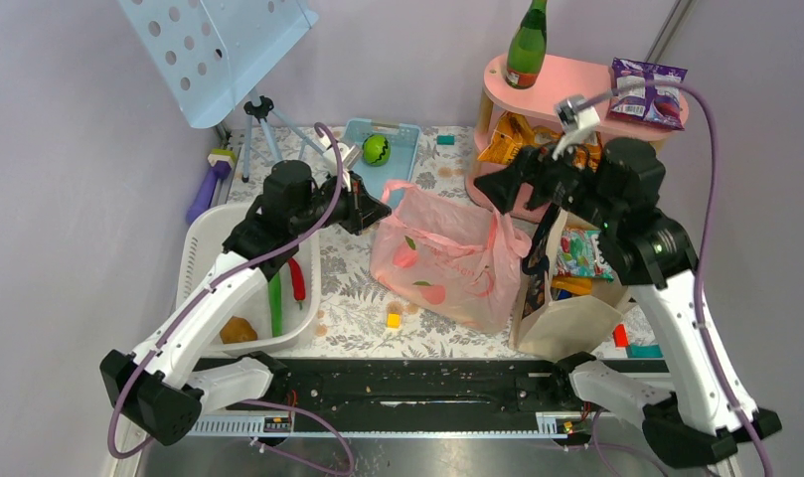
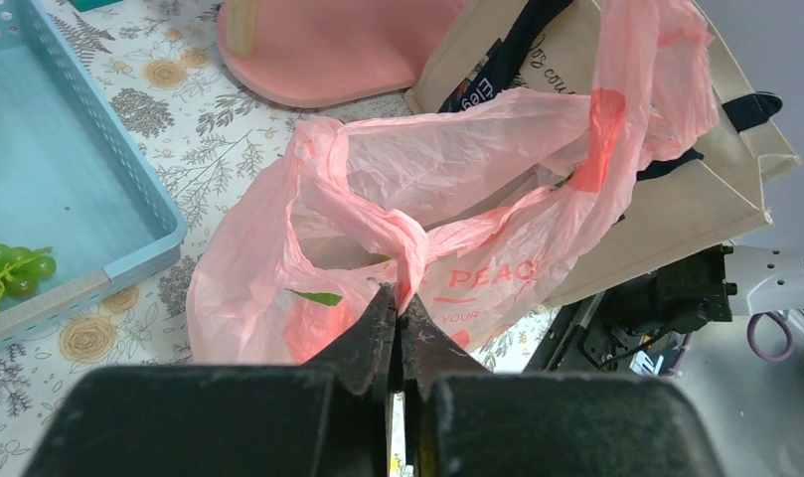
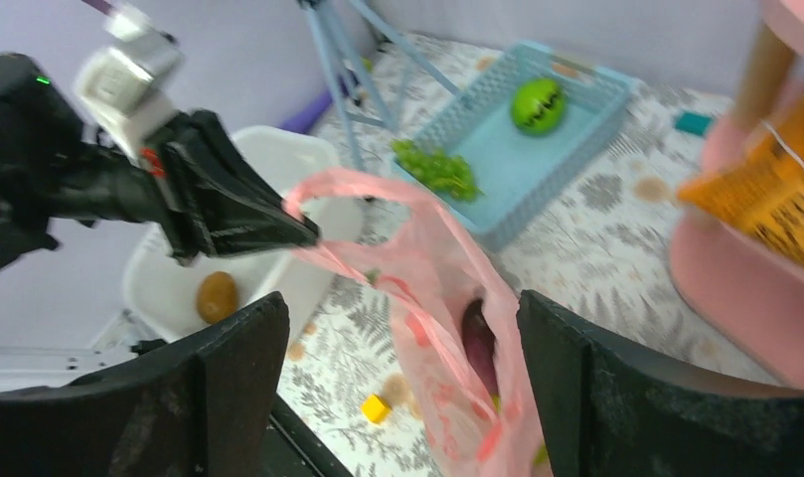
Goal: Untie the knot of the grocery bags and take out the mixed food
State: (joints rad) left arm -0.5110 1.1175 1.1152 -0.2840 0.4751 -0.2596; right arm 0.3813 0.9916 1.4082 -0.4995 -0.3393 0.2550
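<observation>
Your left gripper is clenched on a handle of the pink bag. Your right gripper hangs released above that bag. The bag's mouth gapes, so I judge the knot undone. Food is left to take out: an aubergine inside the pink bag, and snack packets in the canvas tote touching the bag's right side.

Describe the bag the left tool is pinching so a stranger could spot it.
On the floral table mat, between the white tub and the pink shelf, lies a thin, see-through pink plastic bag. Unlike the stiff beige tote beside it, it is crumpled.
</observation>
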